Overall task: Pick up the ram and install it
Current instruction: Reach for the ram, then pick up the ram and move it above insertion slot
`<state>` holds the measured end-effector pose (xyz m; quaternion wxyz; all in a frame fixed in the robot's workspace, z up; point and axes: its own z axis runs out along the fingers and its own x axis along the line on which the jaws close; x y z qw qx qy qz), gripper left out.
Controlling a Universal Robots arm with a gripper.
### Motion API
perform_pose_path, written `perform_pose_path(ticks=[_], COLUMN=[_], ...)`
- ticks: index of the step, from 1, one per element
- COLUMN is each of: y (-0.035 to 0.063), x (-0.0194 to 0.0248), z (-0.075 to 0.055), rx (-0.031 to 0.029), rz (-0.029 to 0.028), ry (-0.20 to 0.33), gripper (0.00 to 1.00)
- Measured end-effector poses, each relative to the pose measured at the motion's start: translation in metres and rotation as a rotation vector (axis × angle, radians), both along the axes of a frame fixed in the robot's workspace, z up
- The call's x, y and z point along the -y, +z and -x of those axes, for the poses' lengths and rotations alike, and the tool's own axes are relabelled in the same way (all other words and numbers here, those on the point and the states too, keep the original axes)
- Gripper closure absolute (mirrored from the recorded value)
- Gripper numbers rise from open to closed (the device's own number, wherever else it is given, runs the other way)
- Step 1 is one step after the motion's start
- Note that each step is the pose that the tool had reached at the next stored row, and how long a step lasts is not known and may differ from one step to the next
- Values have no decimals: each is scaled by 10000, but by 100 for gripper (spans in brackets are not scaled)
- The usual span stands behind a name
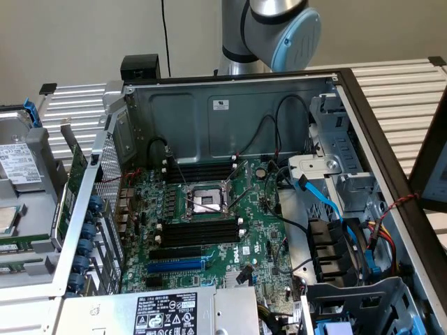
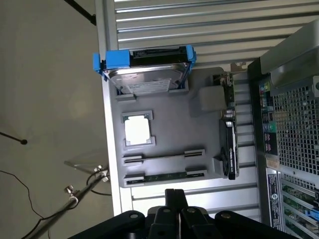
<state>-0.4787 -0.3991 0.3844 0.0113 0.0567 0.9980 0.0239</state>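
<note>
Gripper (image 2: 175, 195): hung shut, fingers pressed together, held nothing, hovered near the edge of the grey tray (image 2: 169, 114) on the slatted table (image 2: 209, 30). Ram (image 2: 165, 176): stood upright on its long edge in the tray holder closest to the fingertips, untouched, apart from the gripper. Shared the tray with a pale square chip (image 2: 137, 132) and a hard drive (image 2: 147, 79) in a blue caddy (image 2: 112, 62). Exterior view: showed the computer case (image 1: 230, 115) open, motherboard (image 1: 209, 230) inside, black memory slots (image 1: 199, 236) flanking the processor socket (image 1: 204, 201).
</note>
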Motion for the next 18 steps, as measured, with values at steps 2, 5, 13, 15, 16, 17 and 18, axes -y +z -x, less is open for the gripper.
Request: perform_pose_path(ticks=[2, 5, 13, 15, 16, 17, 18], y=[-4, -7, -7, -8, -8, -10, -11], x=[0, -1, -1, -2, -2, -2, -3], z=[35, 68, 69, 73, 73, 73, 73], rx=[0, 0, 0, 11, 12, 13, 13], rz=[0, 0, 0, -1, 0, -1, -1], ry=[-1, 0, 0, 4, 43, 186, 364], gripper=[89, 89, 89, 89, 89, 89, 89])
